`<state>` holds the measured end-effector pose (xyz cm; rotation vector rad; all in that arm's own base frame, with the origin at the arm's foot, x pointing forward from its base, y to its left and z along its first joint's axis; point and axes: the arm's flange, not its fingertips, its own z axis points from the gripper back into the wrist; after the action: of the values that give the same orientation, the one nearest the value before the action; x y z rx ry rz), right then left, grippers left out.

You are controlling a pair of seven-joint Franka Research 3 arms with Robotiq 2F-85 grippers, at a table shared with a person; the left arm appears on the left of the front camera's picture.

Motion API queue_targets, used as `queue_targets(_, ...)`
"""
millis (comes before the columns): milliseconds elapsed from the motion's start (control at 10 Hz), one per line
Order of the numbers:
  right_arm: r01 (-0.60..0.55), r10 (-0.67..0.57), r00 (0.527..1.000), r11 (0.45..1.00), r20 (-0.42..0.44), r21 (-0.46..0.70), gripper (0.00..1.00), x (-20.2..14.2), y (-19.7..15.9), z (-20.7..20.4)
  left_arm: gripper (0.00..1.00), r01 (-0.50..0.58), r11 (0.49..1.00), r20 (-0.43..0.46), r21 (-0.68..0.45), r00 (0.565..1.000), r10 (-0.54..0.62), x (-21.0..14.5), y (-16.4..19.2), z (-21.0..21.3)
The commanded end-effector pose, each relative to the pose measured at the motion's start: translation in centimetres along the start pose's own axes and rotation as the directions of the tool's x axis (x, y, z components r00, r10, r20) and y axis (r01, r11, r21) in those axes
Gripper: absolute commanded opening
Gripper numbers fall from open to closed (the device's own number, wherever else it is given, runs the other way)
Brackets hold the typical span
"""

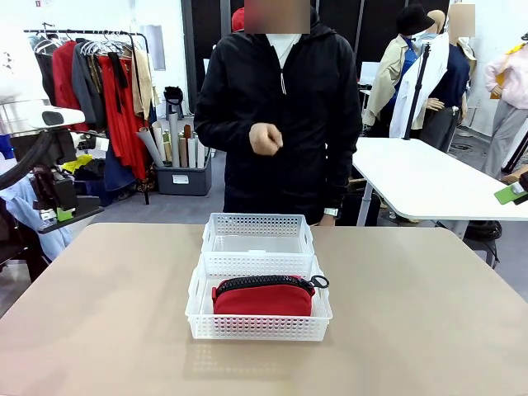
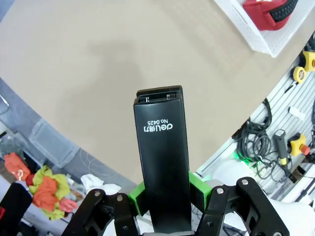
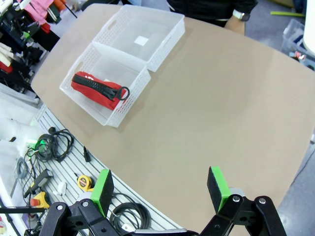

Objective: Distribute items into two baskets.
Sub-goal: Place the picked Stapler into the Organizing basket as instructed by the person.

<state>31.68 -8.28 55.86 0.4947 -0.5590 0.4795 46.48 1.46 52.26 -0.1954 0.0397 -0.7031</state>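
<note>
1. Far left of the front view: the left arm is held back off the table edge. In the left wrist view the left gripper (image 2: 165,196) has its green pads clamped on both sides of the black stapler (image 2: 161,157), which rises up the middle of the frame, printed face toward the camera. The tan table (image 2: 98,64) lies beyond it, and a corner of a basket with the pouch shows at upper right of that frame.
2. Centre of the front view: two white baskets sit touching, one behind the other. The near basket (image 1: 258,312) holds the red pouch (image 1: 262,297), zipper side up, pull loop at its right end. The far basket (image 1: 257,234) looks empty, with only a small white label on its floor.
3. A person stands behind the far basket, one hand (image 1: 265,139) raised at chest height, well clear of the baskets.
4. Right wrist view: the right gripper (image 3: 161,188) has its jaws spread wide with nothing between them, held high above the table; both baskets show at upper left.
5. Judgement: about half done. The pouch is placed; the stapler is in hand but not yet delivered, and the far basket seems the likely spot.
</note>
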Motion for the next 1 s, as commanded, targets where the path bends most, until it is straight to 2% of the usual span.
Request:
queue_targets(0, -0.003, 0.003, 1.0, 1.0, -0.001, -0.001, 1.0, 0.21, 0.11, 0.14, 0.16, -0.004, 1.0, 0.005, -0.004, 1.0, 0.004, -0.17, 0.12, 0.15)
queue_targets(900, -0.003, 0.003, 1.0, 1.0, -0.001, -0.001, 1.0, 0.21, 0.11, 0.14, 0.16, -0.004, 1.0, 0.005, -0.004, 1.0, 0.004, -0.17, 0.12, 0.15)
